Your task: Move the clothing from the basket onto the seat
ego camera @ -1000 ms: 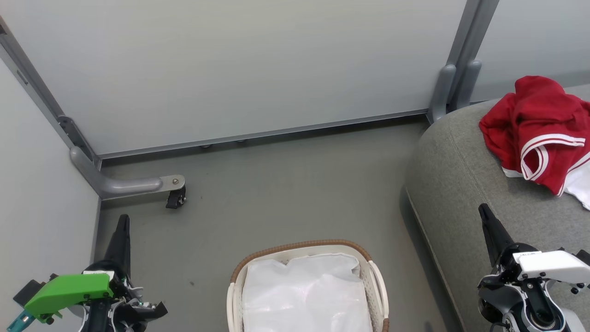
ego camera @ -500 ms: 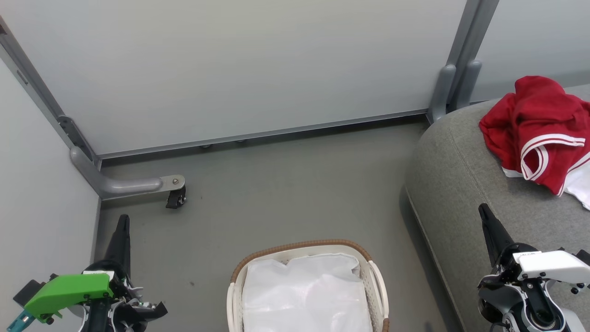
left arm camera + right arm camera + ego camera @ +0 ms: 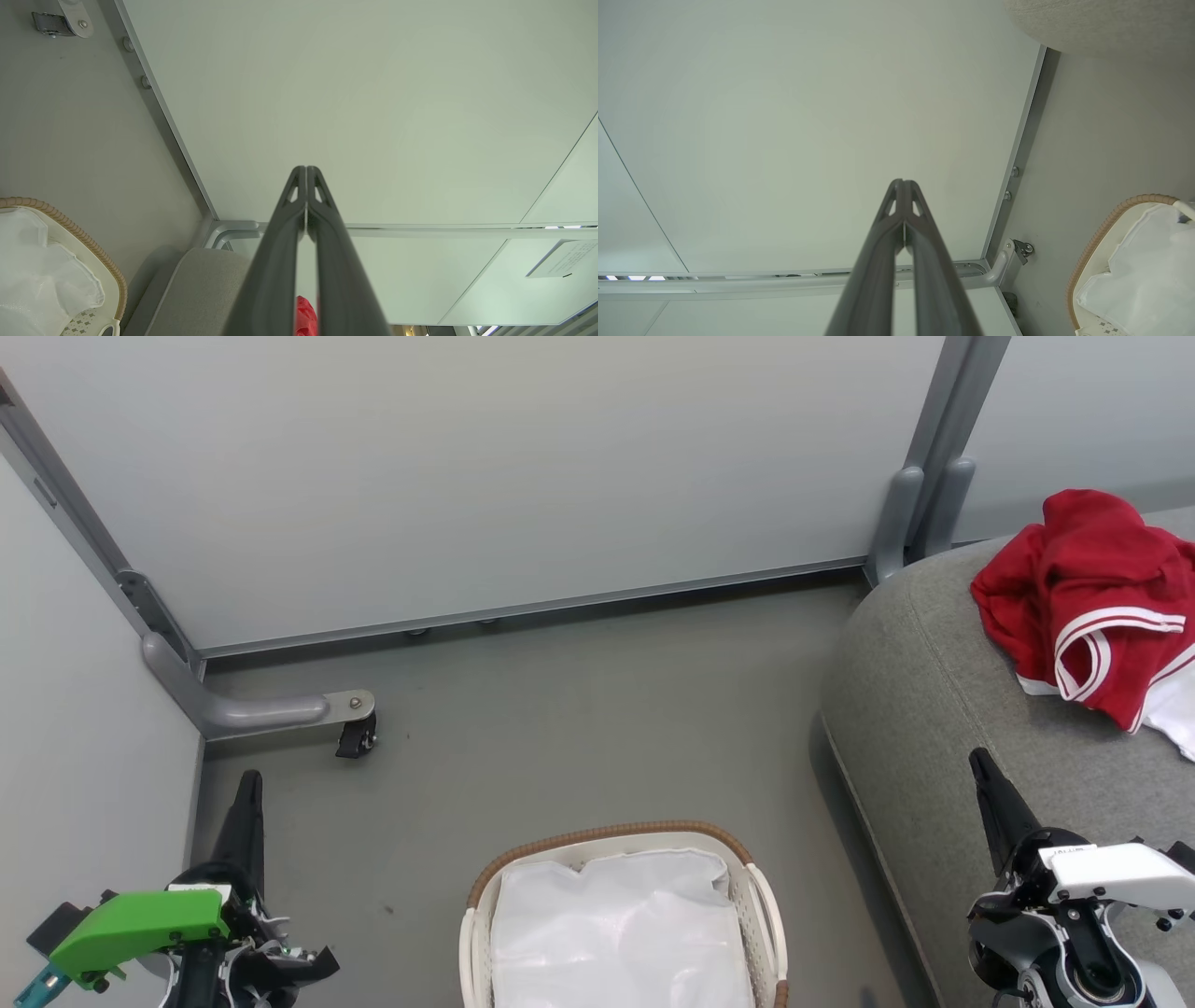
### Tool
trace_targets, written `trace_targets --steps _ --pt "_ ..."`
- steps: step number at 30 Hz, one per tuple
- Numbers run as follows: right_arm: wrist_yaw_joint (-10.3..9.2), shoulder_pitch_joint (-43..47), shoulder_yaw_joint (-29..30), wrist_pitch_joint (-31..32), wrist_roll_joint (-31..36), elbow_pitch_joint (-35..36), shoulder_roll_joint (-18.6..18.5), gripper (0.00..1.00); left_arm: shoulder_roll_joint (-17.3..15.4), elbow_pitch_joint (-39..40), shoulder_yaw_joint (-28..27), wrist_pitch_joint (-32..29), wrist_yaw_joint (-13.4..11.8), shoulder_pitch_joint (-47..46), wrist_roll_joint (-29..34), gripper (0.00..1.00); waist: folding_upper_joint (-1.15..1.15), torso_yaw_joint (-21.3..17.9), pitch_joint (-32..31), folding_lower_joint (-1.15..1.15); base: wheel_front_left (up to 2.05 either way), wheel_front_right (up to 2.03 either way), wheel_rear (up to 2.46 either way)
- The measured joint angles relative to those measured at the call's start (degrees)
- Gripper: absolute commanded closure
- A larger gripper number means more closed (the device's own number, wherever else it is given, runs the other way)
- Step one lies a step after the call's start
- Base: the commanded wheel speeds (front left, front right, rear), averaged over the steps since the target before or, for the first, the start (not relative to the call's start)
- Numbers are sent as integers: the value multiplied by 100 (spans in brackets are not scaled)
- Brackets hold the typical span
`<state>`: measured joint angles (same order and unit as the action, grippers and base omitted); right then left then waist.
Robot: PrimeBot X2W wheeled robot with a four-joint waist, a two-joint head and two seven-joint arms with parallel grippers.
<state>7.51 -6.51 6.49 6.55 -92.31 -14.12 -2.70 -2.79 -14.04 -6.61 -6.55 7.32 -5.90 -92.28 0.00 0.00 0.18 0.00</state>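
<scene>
Pale partition panels (image 3: 523, 467), grey floor (image 3: 579, 709), black caster (image 3: 355, 739) under metal foot (image 3: 252, 711)

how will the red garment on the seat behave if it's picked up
Probably floppy: the red garment lies crumpled in soft folds on the seat, so it should drape from a pinch. Likely light for its size, looking like thin cloth. Unlikely to roll or break, though a loose fold might slip free.

basket (image 3: 611, 830): white, brown rim, lined in white, stands on the floor (image 3: 579, 709) | seat (image 3: 934, 728): big grey cushion, just right of basket | clothing (image 3: 1092, 607): red with white stripes, bunched up on the seat
</scene>
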Motion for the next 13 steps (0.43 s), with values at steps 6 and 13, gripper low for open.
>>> trace_targets --steps 6,13 --pt "-1 0 0 0 0 0 0 100 0 0 0 -1 0 0 0 100 0 0 0 0 0 0 0" --pt "-1 0 0 0 0 0 0 100 0 0 -1 -1 0 0 0 100 0 0 0 0 0 0 0"
